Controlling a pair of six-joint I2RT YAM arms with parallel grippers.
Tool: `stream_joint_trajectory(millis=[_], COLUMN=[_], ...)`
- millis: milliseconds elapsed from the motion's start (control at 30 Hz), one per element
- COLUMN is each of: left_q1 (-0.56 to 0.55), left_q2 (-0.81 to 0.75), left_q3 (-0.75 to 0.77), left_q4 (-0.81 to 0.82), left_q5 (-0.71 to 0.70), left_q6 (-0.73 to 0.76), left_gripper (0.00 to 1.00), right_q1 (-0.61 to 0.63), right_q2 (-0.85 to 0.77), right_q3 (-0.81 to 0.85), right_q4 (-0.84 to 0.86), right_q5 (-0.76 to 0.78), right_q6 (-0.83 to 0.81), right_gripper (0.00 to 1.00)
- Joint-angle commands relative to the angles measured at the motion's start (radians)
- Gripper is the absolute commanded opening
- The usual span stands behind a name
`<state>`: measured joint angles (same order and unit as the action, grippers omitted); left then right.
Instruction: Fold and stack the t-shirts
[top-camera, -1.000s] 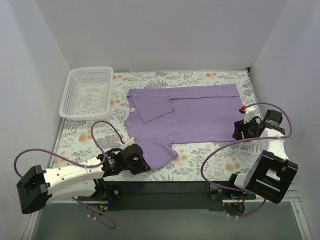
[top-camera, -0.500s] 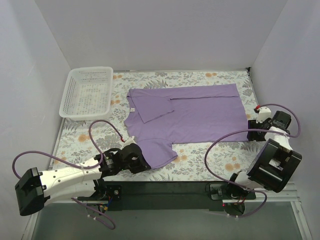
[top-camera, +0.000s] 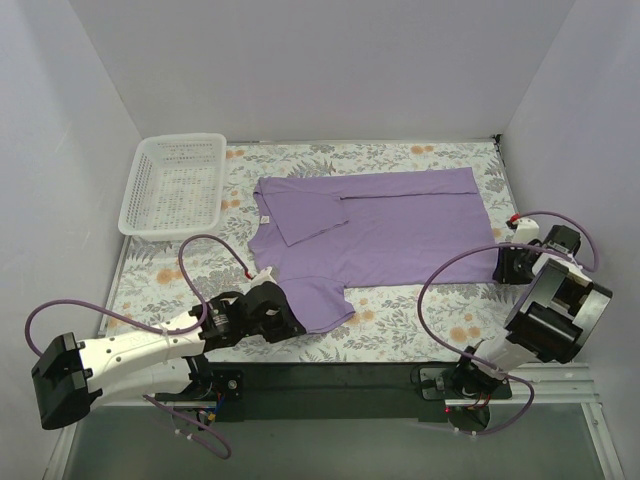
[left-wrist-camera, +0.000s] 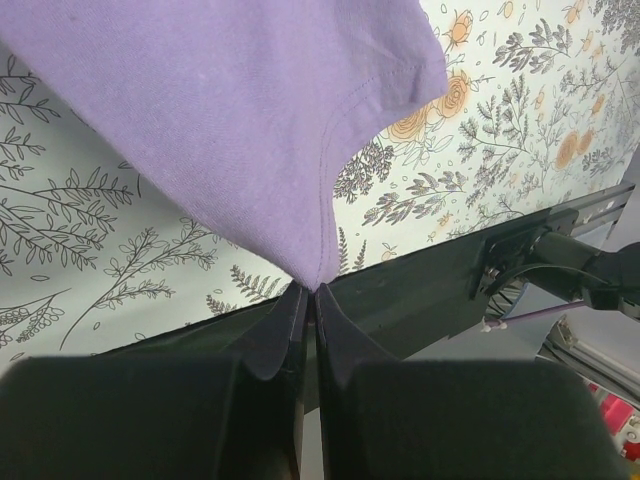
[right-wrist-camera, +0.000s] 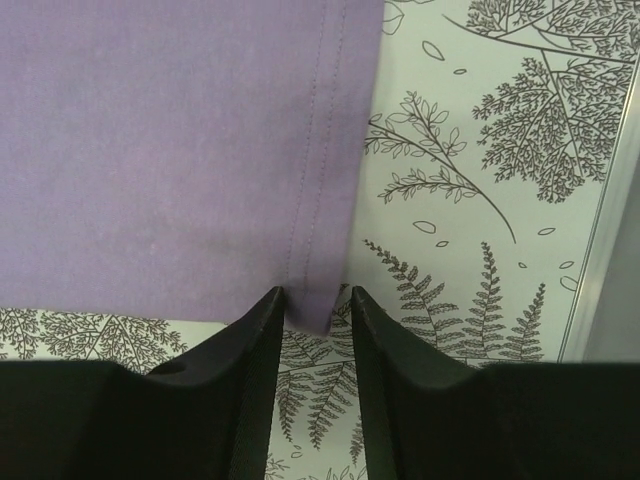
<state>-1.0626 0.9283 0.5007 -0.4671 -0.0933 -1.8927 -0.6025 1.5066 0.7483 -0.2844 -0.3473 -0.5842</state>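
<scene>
Overhead overview, close wrist views, sharing t-shirt (top-camera: 390, 225)

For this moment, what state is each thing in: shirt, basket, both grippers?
t-shirt: spread flat, one sleeve folded onto the body, not yet folded up
white mesh basket: upright, empty
left gripper: shut on the t-shirt's near sleeve
right gripper: open, straddling the t-shirt's hem corner
</scene>
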Motion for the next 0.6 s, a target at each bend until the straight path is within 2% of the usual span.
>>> stream_joint_trajectory(millis=[0, 133, 400, 567], left_q1=[-0.002, -0.002, -0.002, -0.004], left_q2=[0.001, 0.007, 0.009, -0.022], left_q3=[0.041, 0.05, 0.071, 0.071], left_q4=[-0.011, -0.016, -0.038, -0.051], left_q5=[-0.003, -0.002, -0.005, -0.022], left_q6=[-0.002, -0.008, -0.009, -0.009], left_gripper=[0.0, 0.0, 0.0, 0.0], right_q1=[-0.022, -0.046, -0.057, -0.059], right_q2=[0.038, 0.056, 0.041, -0.02], right_q3=[0.026, 0.028, 0.026, 0.014], right_q4=[0.01, 0.007, -0.038, -0.064], right_q5=[-0.047, -0.074, -0.162, -0.232], right_q6=[-0.02, -0.034, -0.06, -0.075], right_gripper=[0.39, 0.3, 0.02, 0.01])
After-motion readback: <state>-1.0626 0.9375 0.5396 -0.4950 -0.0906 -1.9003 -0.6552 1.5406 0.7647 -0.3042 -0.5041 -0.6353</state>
